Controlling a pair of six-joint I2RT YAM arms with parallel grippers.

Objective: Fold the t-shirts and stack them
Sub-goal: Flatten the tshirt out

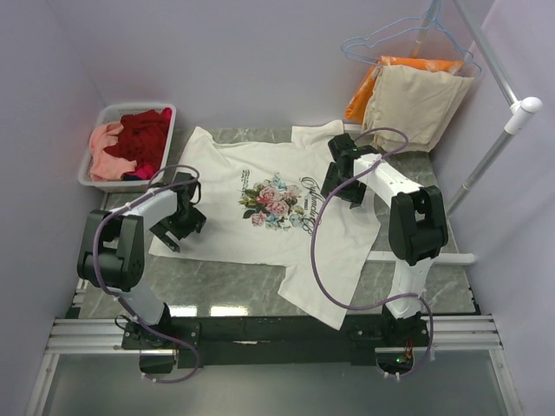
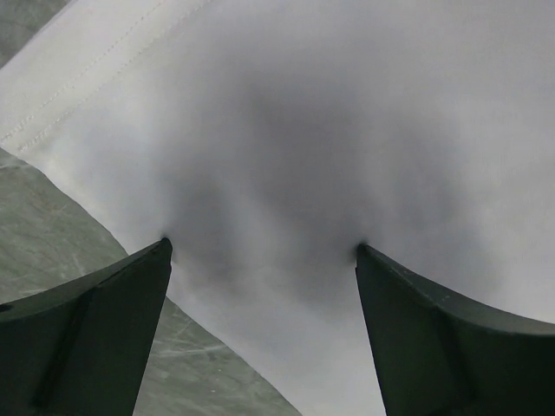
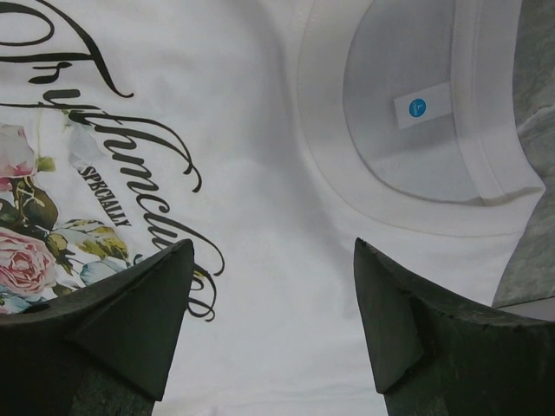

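Marble table [image 1: 227, 291] carries white t-shirt [image 1: 227, 227] beneath left gripper [image 2: 263, 247] and right gripper [image 3: 273, 243], jaws apart.

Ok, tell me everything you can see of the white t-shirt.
The white tee lies unfolded, print up, on the grey marbled table, hem to the left, collar to the right. It looks like soft cotton, with a rose print, dark script, round collar and a blue-dotted neck label. The left end effector is open over the hem, the right end effector open by the collar; contact is unclear.

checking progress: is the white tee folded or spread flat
Spread flat: the white tee lies open, both sleeves out, print showing.
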